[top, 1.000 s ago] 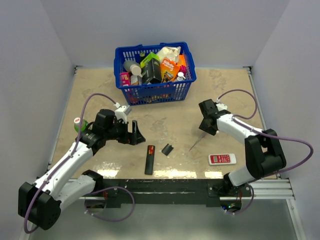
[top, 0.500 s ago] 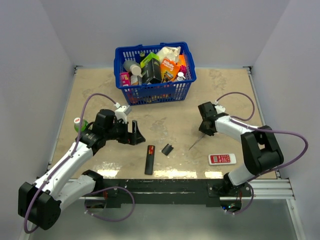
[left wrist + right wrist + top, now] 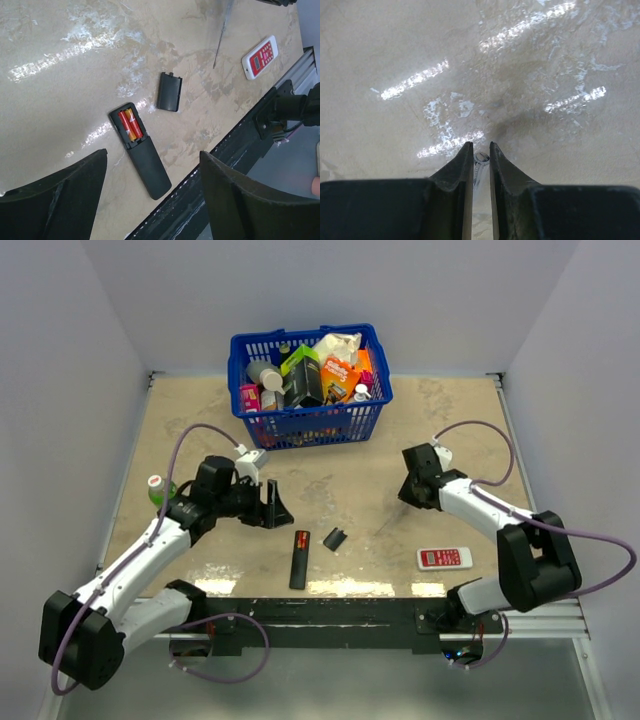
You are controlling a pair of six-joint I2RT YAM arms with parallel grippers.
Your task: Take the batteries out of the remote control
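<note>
batteries (image 3: 301,537): from above, a mere red fleck at the far end of the black remote (image 3: 299,565); count untellable.
thin rod (image 3: 480,159): only a silvery sliver shows between the right gripper (image 3: 481,146) fingers.
green object (image 3: 158,488): left of the remote, half behind the left arm (image 3: 140,550).

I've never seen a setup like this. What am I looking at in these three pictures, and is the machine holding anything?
You see a left arm and a right arm, robot arms bolted at a table edge, each ending in a two-finger gripper. One picture looks down from above; the other two come from wrist cameras, so the dark shapes at the bottom are the gripper's own fingers. On the table lie a black remote, back open, two red batteries inside, its cover beside it, a white-and-red remote and a blue basket of packages. The left gripper is open and empty. The right gripper is shut, seemingly on a thin metal tool.
</note>
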